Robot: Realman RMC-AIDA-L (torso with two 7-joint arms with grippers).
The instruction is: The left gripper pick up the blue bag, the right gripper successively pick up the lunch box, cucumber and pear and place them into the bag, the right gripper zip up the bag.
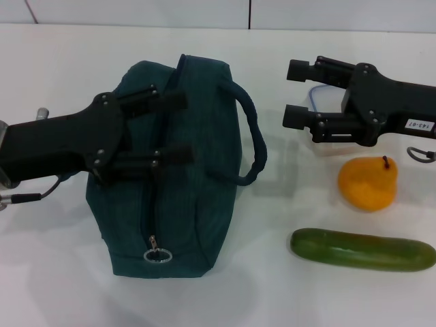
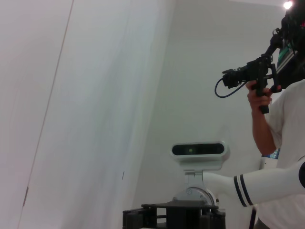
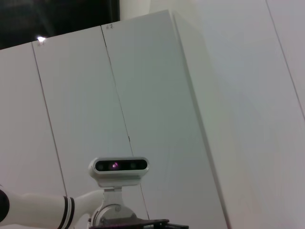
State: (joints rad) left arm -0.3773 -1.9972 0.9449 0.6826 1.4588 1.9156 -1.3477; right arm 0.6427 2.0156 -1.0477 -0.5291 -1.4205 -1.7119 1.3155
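In the head view the blue bag (image 1: 197, 197) lies on the white table, zipped, with its ring pull (image 1: 157, 255) at the near end and one loop handle (image 1: 252, 136) arching to the right. My left gripper (image 1: 182, 128) hovers open over the bag's top, holding nothing. My right gripper (image 1: 296, 93) is open above the lunch box (image 1: 325, 97), which is mostly hidden beneath it. The orange-yellow pear (image 1: 368, 182) sits just in front of that gripper, and the cucumber (image 1: 363, 249) lies lengthwise nearer the front. Both wrist views face walls and show none of these.
The white table (image 1: 61, 75) extends around the bag. In the left wrist view a person (image 2: 281, 109) holding a camera rig stands to one side, and the other arm's wrist camera (image 2: 198, 150) shows in each wrist view.
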